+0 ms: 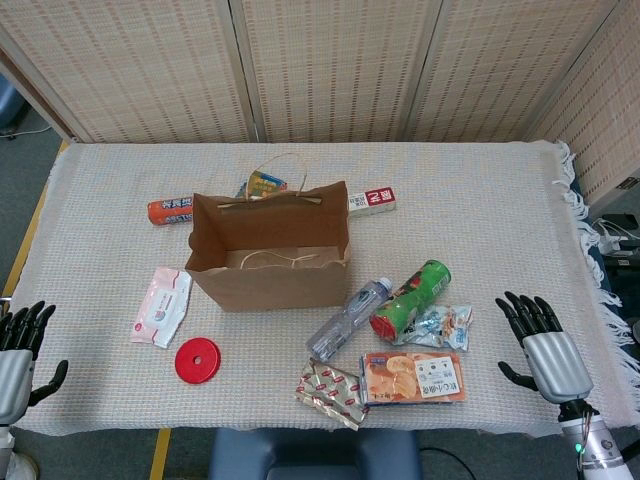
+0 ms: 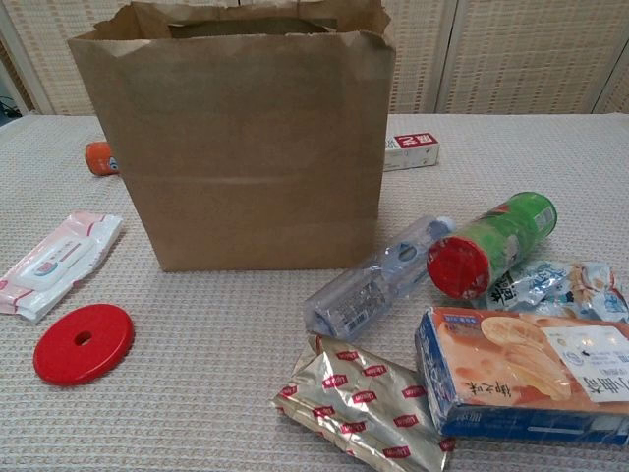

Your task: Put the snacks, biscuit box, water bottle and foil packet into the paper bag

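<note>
An open brown paper bag (image 1: 268, 250) (image 2: 236, 138) stands upright mid-table. To its right lie a clear water bottle (image 1: 347, 318) (image 2: 373, 285), a green snack can with a red lid (image 1: 411, 301) (image 2: 491, 246) and a small snack pouch (image 1: 442, 326) (image 2: 560, 285). In front of them are an orange and blue biscuit box (image 1: 413, 377) (image 2: 531, 374) and a gold foil packet (image 1: 331, 393) (image 2: 364, 408). My left hand (image 1: 20, 350) hangs open at the table's left front corner. At the right front edge my right hand (image 1: 540, 345) is open too. Neither touches anything.
A wet-wipes pack (image 1: 162, 306) (image 2: 49, 264) and a red disc (image 1: 197, 360) (image 2: 84, 342) lie left of the bag. Behind it are an orange tube (image 1: 170, 211) (image 2: 100, 158), a colourful packet (image 1: 262, 185) and a small red and white box (image 1: 371, 202) (image 2: 411, 150). Screens wall the back.
</note>
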You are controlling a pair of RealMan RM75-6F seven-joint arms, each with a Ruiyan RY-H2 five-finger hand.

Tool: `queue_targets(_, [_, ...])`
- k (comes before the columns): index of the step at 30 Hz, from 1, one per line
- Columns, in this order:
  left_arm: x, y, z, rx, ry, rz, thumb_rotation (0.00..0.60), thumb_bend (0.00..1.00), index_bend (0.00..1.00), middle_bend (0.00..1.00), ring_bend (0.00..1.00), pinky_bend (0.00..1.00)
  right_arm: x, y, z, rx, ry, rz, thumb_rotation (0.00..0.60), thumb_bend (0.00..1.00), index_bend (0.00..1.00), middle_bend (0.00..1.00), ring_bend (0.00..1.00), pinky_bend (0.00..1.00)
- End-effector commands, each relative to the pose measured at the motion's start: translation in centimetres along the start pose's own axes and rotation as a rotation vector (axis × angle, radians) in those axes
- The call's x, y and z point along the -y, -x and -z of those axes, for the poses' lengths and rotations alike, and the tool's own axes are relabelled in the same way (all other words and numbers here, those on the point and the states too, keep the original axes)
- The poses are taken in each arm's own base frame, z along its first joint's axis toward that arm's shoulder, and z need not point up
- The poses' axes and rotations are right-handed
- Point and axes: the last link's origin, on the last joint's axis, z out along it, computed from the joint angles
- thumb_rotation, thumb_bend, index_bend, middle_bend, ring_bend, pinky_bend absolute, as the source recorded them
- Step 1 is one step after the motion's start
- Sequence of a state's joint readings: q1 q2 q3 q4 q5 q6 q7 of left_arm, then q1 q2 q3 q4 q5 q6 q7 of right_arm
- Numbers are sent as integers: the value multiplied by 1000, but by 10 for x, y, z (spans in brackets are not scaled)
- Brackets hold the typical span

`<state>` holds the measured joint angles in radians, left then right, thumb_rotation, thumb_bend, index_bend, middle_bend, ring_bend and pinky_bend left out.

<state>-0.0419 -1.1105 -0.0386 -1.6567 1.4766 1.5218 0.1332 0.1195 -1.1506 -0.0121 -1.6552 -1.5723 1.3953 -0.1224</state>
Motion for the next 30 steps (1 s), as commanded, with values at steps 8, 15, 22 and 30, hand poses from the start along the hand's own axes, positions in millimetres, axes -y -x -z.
queue_targets(8, [2,-1,1,-2,-10,5,600,374,0,0,0,0,2,0,-1,2,-13,-4,600,120,0,0,0,27])
queue_targets(15, [3,-1,1,-4,-13,0,600,375,0,0,0,0,1,-2,-7,12,-14,-15,600,119,0,0,0,27])
queue_targets(22, [2,-1,1,-2,-10,-1,600,374,0,0,0,0,2,-11,-35,79,-56,14,600,63,0,0,0,27])
queue_targets(30, [2,-1,1,1,-15,1,600,373,0,0,0,0,15,-1,-86,192,-104,101,600,38,0,0,0,27])
